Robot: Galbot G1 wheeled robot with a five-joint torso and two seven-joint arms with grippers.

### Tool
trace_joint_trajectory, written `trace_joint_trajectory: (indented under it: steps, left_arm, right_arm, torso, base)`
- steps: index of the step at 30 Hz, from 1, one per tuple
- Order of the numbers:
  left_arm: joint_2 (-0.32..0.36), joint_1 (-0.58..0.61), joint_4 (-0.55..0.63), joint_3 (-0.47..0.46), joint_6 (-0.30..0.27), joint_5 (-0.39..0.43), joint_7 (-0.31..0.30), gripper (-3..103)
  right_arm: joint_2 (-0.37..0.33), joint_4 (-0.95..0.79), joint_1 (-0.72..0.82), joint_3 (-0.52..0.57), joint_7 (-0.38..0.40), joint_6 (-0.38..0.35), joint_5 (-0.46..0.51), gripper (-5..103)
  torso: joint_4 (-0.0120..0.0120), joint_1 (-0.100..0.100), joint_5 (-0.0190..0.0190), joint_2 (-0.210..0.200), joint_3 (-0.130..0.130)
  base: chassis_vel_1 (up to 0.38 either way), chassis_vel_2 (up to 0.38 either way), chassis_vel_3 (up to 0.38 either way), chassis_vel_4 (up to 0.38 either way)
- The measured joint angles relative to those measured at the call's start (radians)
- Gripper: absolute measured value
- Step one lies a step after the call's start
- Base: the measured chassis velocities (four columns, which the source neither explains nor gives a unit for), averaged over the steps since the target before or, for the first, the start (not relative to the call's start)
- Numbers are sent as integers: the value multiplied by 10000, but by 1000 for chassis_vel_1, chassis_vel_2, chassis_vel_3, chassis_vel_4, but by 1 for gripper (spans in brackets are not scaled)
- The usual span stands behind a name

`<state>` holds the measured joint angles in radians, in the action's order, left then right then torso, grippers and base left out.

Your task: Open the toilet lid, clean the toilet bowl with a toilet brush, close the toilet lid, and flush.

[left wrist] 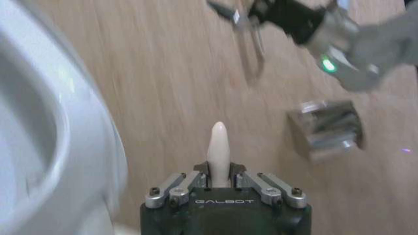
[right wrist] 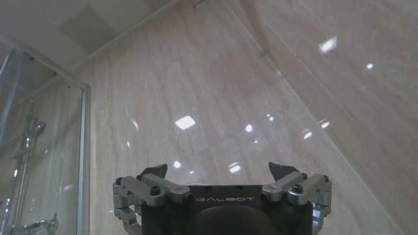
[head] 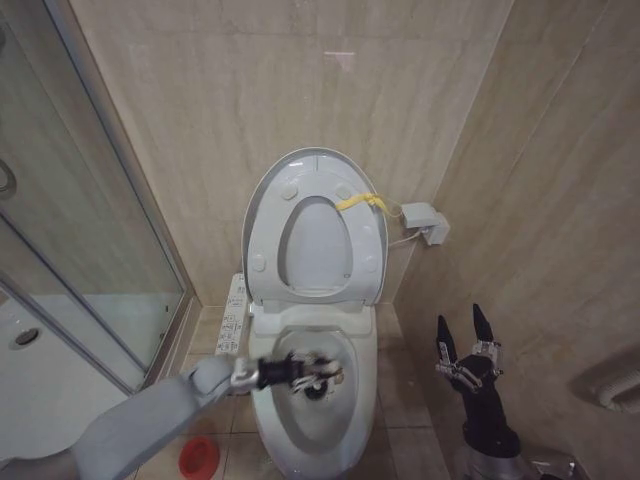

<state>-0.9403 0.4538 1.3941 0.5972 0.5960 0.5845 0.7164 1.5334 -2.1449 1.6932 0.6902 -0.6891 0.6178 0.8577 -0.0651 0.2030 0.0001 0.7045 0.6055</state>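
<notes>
**Kid:** What is that red cup (head: 199,457) on the floor by your left side?

**Me:** That is the holder for the toilet brush (left wrist: 218,152). It sits low and near, so the brush is easy to take out and put back.

**Kid:** Where is the brush?

**Me:** In my left tool (head: 300,372). The tool is clamped tight on the white stick. I hold it over the toilet bowl (head: 345,425), right above the dark hole, so the black end can scrub down inside. I cannot see the black end well from here.

**Kid:** Why grip it so hard?

**Me:** I think the stick would slip or turn when I push on the bowl.

**Kid:** Why is the toilet lid (head: 262,195) standing up?

**Me:** It leans back on the wall with the seat ring (head: 362,255) in front of it. That keeps the bowl open for me. The yellow strap (head: 360,201) hangs at its edge, and I guess it is there to pull on.

**Kid:** And your right tool (head: 462,328)?

**Me:** It waits beside the toilet, by the wall, pointing up. Its two fingers are apart and it holds nothing. It stays out of the way there.

**Kid:** Are you done?

**Me:** No. I think I am in the scrubbing part. Shutting the lid and flushing are not done yet.
</notes>
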Motion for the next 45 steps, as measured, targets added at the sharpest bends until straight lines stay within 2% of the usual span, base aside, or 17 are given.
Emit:
trace_joint_trajectory:
  steps: [2, 3, 5, 8, 19, 25, 28, 32, 35, 41, 44, 45]
  left_arm:
    - [-204, -60, -246, -145, 80, -117, 35, 20]
    - [-192, 8, -442, -189, 132, -197, 64, 20]
    - [-124, 137, -625, -221, 186, -305, 102, 20]
    - [174, 648, -1019, -273, 254, -595, 182, 20]
    - [-471, 499, -431, -199, 197, -495, -54, 20]
    - [-313, 916, -1506, -291, 441, -957, 229, 20]
    - [-407, 902, -1516, -347, 453, -952, 199, 20]
    - [-818, 590, -866, -354, 405, -626, -128, 20]
    - [-949, 405, -746, -190, 406, -505, -157, 20]
    - [-551, 694, -1876, 17, 612, -932, 89, 20]
    - [-619, 569, -1673, 14, 543, -850, 89, 20]
    - [-737, 426, -1419, 14, 494, -733, 61, 20]
  right_arm:
    - [18, 0, 14, 8, -20, 4, 1, 100]
    - [22, -10, 47, 7, -41, 11, 1, 100]
    - [21, -21, 64, -2, -58, 17, 8, 100]
    - [-21, 7, 43, -89, -95, 23, 13, 100]
    - [81, -23, 66, -121, -143, 23, -14, 100]
    - [29, -48, 130, -120, -199, 33, 10, 100]
    - [14, -48, 131, -113, -209, 34, 16, 100]
    - [43, -50, 127, -68, -210, 33, 20, 100]
    - [80, -51, 126, -27, -209, 32, 21, 100]
    - [47, -36, 123, -110, -247, 32, 34, 100]
    - [5, 12, 104, -88, -264, 33, 86, 100]
    - [6, 13, 101, -53, -265, 33, 94, 100]
  torso:
    - [-1, 0, 2, 0, 0]
    - [6, 1, 2, 0, 0]
    - [6, 1, 0, 0, 0]
    - [26, 0, -1, -1, 0]
    - [-1, 0, 0, 0, -1]
    - [24, -1, -1, 0, -1]
    - [20, -1, 0, 0, -2]
    - [2, 0, -1, 0, -2]
    - [-2, 0, 0, 0, -1]
    - [26, 0, -2, 0, -1]
    - [23, -1, 0, 0, 0]
    - [15, 0, 0, 0, 0]
  base:
    - [0, 0, 0, 0]
    - [0, 0, 0, 0]
    - [0, 0, 0, 0]
    - [0, 0, 0, 0]
    - [0, 0, 0, 0]
    - [0, 0, 0, 0]
    - [0, 0, 0, 0]
    - [0, 0, 0, 0]
    - [0, 0, 0, 0]
    - [0, 0, 0, 0]
    - [0, 0, 0, 0]
    - [0, 0, 0, 0]
